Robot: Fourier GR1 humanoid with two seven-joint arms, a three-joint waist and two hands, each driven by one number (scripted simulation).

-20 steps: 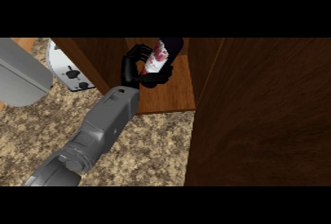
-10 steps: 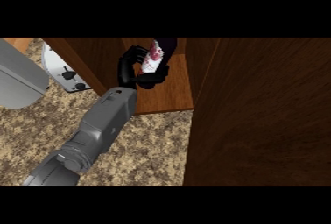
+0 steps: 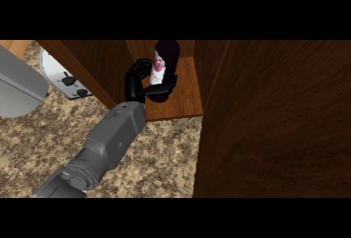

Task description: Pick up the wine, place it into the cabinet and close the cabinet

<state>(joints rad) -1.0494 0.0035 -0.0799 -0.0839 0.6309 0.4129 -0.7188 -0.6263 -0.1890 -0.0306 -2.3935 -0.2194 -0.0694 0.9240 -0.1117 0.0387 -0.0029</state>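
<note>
We note a white and red label on the wine [image 3: 162, 69], its writing too small to read. Since the earlier frames the bottle stands more upright, nearer the cabinet [image 3: 179, 106] floor's front edge at 12 o'clock. The left hand [image 3: 140, 82] keeps its fingers [image 3: 139, 69] curled round the bottle from 9 o'clock.
</note>
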